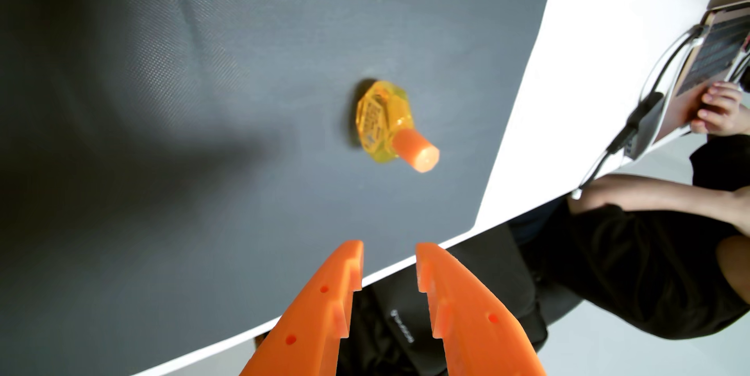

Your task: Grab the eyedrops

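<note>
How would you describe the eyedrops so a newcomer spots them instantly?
Start at the dark grey mat covering most of the white table in the wrist view. Near the mat's middle, beyond the open orange gripper, stands the eyedrops bottle. It is the lone item on the mat: translucent yellow, faceted, with an orange cap.

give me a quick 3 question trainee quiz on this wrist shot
1. True or false: the gripper is shut on the eyedrops.
2. The bottle's cap is: A) white B) orange C) black
3. What does the bottle rest on?

Key:
1. False; the jaws are open, apart from the bottle.
2. B
3. The dark grey mat on the white table.
</note>
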Available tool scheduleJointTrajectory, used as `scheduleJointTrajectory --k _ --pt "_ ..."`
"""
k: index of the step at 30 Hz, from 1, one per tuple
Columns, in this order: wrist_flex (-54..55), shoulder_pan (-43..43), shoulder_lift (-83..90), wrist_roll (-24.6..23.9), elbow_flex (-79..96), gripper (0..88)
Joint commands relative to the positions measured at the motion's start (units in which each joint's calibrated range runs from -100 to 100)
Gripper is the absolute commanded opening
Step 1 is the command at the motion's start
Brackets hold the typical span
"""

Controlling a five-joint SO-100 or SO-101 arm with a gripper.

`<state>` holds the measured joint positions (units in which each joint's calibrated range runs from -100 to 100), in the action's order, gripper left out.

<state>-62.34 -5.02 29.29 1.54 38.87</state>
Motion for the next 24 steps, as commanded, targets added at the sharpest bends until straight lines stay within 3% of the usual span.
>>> scheduleJointTrajectory --k 1,14,18,24 --pt "-1.58 0.28 -4.28 0.37 -7.58 7.8" --pt "-7.72 0.28 -22.71 0.21 -25.05 8.8" --pt "-8.84 -0.22 -25.09 0.47 -28.02 15.8" --pt "-8.33 -0.22 -26.96 0.16 -29.28 16.2"
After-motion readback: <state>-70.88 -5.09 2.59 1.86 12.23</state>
